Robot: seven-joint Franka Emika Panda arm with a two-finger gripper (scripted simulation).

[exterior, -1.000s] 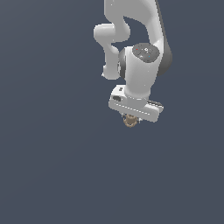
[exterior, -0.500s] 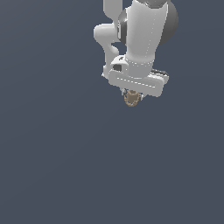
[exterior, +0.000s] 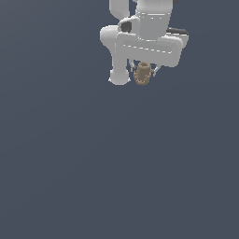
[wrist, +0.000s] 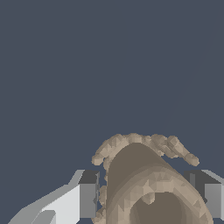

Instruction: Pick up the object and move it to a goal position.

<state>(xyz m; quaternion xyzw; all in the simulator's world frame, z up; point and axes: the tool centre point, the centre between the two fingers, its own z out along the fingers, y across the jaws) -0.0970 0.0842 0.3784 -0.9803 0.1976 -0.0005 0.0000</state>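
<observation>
Across the exterior view, from the left edge to the middle, there is only flat slate-grey ground, and the same plain surface fills the whole lower two thirds of the frame and the right side — open on every side below the arm. The arm (exterior: 140, 37) sits at the top centre, cut off by the upper edge, so its upper links are out of sight.

A white rounded link hangs at the left of the cluster, its lower end near the upper middle of the frame. Just to its right the broad white hand body runs roughly level, slightly tilted down toward the right. Under that body is the gripper (exterior: 143, 74), pointing downward, and between its fingers sits the object (exterior: 143, 73) — a small tan-brown knobby piece in the upper centre of the frame. Its short cylinder body appears to stand roughly upright with the bumpy flared rim at the lower end, though it is too small here to be sure of its exact tilt.

In the wrist view the object (wrist: 144, 183) fills the lower centre, its flared bumpy rim arching over a hollow body. One grey pad (wrist: 87, 194) presses at its left flank and the other sits at its right, so the jaws are clamped on the object.
</observation>
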